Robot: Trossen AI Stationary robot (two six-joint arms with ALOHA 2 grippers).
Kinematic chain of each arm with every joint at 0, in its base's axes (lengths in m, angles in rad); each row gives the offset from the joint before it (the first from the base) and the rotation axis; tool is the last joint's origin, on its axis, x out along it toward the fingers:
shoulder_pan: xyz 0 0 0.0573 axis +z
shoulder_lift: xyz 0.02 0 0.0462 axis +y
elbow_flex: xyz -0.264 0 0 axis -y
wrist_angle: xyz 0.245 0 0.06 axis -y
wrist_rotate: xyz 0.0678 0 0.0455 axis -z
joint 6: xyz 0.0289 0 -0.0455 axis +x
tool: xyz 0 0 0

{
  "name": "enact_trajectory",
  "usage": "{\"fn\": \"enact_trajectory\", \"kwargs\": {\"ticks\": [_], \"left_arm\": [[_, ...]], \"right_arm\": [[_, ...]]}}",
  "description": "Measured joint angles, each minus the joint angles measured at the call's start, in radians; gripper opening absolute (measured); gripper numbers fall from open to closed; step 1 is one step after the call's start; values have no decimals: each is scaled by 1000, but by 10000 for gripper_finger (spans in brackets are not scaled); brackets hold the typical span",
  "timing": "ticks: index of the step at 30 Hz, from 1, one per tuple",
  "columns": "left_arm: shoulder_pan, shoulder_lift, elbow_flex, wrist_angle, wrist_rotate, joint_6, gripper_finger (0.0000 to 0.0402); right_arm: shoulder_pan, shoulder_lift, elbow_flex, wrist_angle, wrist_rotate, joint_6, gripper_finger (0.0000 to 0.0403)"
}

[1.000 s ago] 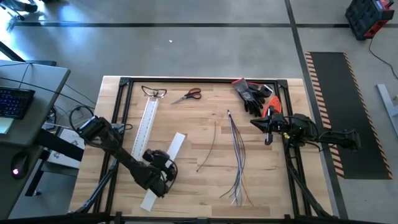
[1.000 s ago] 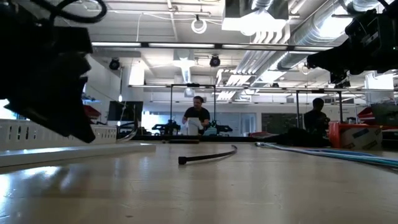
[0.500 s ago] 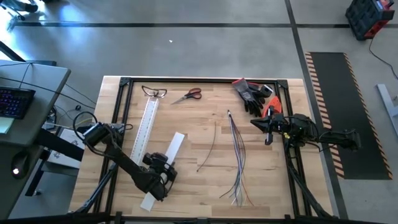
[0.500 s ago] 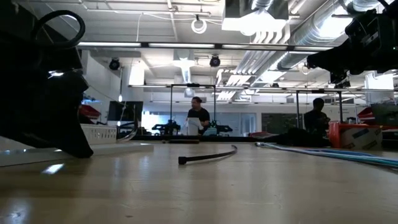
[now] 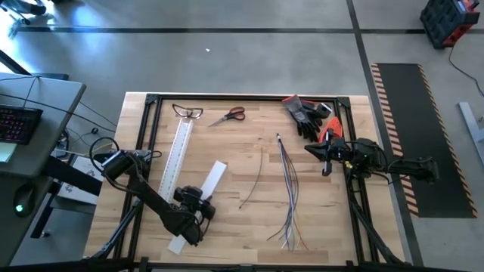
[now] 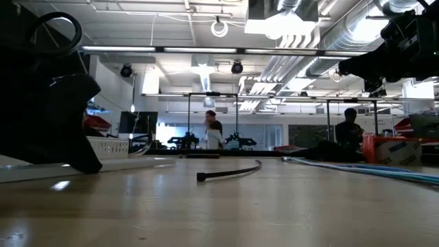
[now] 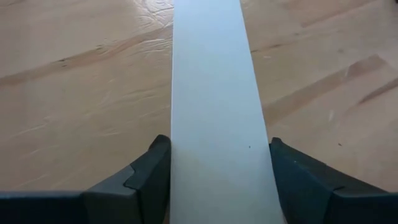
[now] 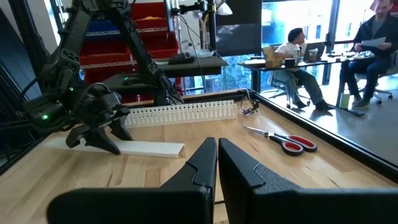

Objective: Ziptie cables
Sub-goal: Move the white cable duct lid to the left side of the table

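Note:
The cables (image 5: pixel 287 189) lie loose right of the table's middle, a thin grey, blue and dark bundle whose ends fan out toward the near edge; the low view shows them at the right (image 6: pixel 363 168). A dark zip tie (image 5: pixel 253 185) (image 6: pixel 230 171) lies left of them. My left gripper (image 5: pixel 189 215) (image 7: pixel 217 142) is down on a flat white strip (image 5: pixel 215 174) near the table's near-left part, shut on it. My right gripper (image 5: pixel 310 149) (image 8: pixel 217 144) hovers shut and empty above the table by its right edge. My left gripper straddles the white strip across its width, about midway along its length. One finger (image 7: pixel 155 162) is against each long edge (image 7: pixel 177 155) of it. The fingers come from above. The strip lies flat on the table.
A white slotted channel (image 5: pixel 180 151) (image 8: pixel 180 113) lies left of the strip. Safety glasses (image 5: pixel 187 112), scissors (image 5: pixel 228 115) (image 8: pixel 286 142) and black gloves (image 5: pixel 306 113) lie along the far edge. An orange tool (image 5: pixel 329 132) lies near the right gripper. People sit in the room beyond.
My left gripper has come down onto the white strip and shifted a little toward the table's near edge.

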Motion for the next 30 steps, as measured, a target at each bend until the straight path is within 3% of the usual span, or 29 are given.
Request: {"fn": "enact_trajectory", "kwargs": {"ticks": [6,15,22,30], "left_arm": [[22,-54,-4,-57,11,-11,210],[104,-95,-4,-181,-79,6,208],[222,-130,-4,-261,-84,122,204],[392,-247,-47,-295,-88,329,125]], "right_arm": [[0,0,0,0,0,0,0],[0,0,0,0,0,0,0],[0,0,0,0,0,0,0],[0,0,0,0,0,0,0]]}}
